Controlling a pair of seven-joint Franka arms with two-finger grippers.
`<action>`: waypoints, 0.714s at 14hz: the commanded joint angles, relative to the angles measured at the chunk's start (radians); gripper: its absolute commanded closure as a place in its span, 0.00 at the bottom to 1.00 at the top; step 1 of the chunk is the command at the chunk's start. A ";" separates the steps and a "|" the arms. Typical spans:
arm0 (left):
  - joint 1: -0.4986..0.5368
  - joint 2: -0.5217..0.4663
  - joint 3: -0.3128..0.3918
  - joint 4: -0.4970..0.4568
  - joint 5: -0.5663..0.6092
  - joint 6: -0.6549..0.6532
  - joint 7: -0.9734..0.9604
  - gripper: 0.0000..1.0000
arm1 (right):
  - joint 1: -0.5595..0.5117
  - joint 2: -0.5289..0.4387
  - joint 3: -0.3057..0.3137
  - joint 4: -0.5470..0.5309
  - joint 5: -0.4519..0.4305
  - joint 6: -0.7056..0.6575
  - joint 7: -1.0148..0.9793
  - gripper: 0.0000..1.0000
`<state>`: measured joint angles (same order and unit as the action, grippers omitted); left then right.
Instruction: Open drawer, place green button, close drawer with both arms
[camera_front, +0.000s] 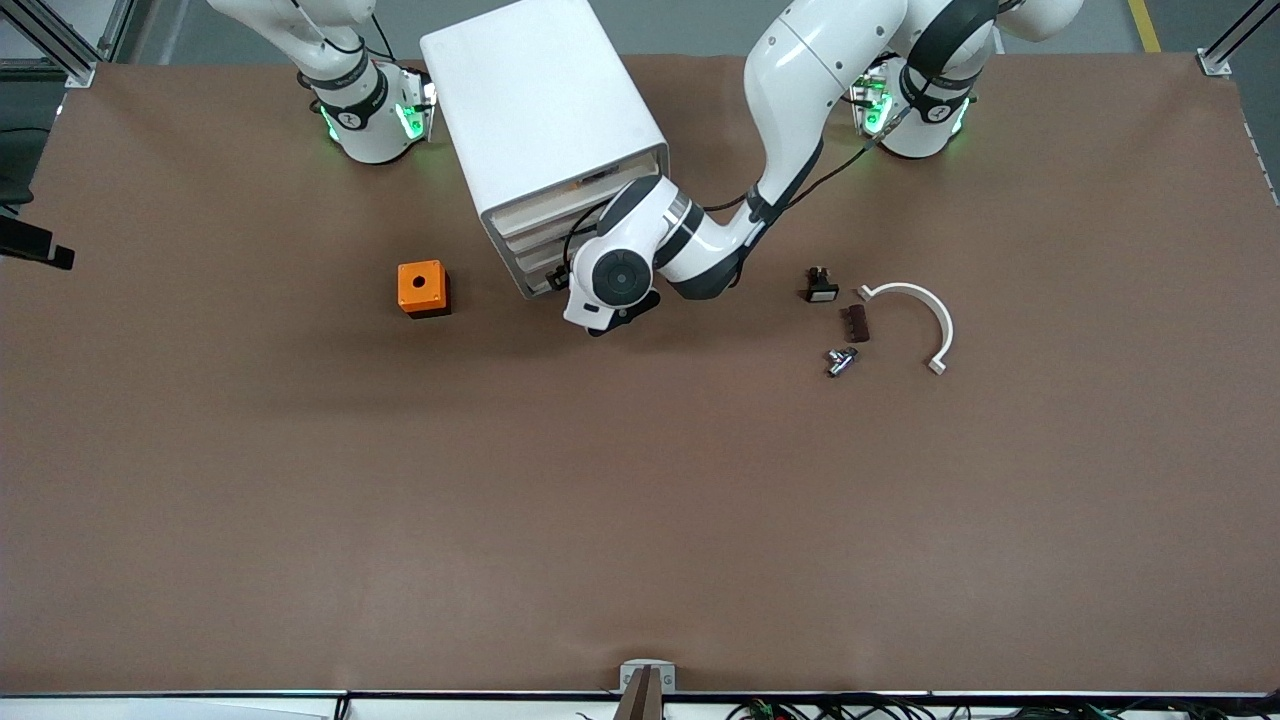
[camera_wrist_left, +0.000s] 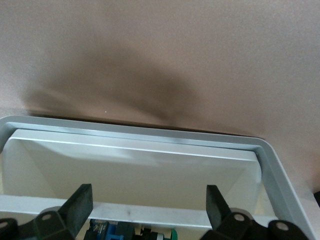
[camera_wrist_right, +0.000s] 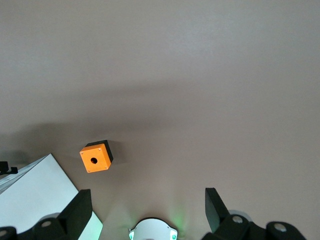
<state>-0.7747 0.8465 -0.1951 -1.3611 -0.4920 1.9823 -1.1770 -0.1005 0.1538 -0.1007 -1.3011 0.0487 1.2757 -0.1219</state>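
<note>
The white cabinet (camera_front: 540, 100) stands near the robots' bases with its stacked drawer fronts toward the front camera. The left arm reaches to those fronts; its gripper (camera_front: 556, 282) is mostly hidden under its wrist, level with the lower drawers (camera_front: 520, 258). In the left wrist view the left gripper (camera_wrist_left: 148, 192) is open and empty over a white drawer panel (camera_wrist_left: 130, 170) in a grey rounded rim. Small blue, black and green parts (camera_wrist_left: 150, 232) peek under a white ledge; I cannot tell whether the green one is the button. The right gripper (camera_wrist_right: 147, 195) is open and empty, high over the table.
An orange cube with a hole (camera_front: 423, 288) sits beside the cabinet toward the right arm's end; it also shows in the right wrist view (camera_wrist_right: 96, 157). Toward the left arm's end lie a black switch (camera_front: 821, 288), a brown block (camera_front: 857, 323), a metal fitting (camera_front: 841, 360) and a white arc (camera_front: 944, 322).
</note>
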 joint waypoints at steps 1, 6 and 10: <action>0.057 -0.046 -0.006 -0.007 -0.007 -0.014 0.000 0.00 | 0.041 -0.068 0.016 -0.062 -0.010 0.011 -0.001 0.00; 0.185 -0.231 -0.003 0.000 0.078 -0.020 0.000 0.00 | 0.048 -0.180 0.016 -0.229 -0.018 0.117 -0.002 0.00; 0.310 -0.446 -0.003 0.002 0.171 -0.212 0.063 0.00 | 0.053 -0.238 0.019 -0.299 -0.033 0.169 0.011 0.00</action>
<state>-0.5183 0.5257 -0.1932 -1.3129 -0.3545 1.8519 -1.1630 -0.0515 -0.0246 -0.0859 -1.5344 0.0315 1.4171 -0.1215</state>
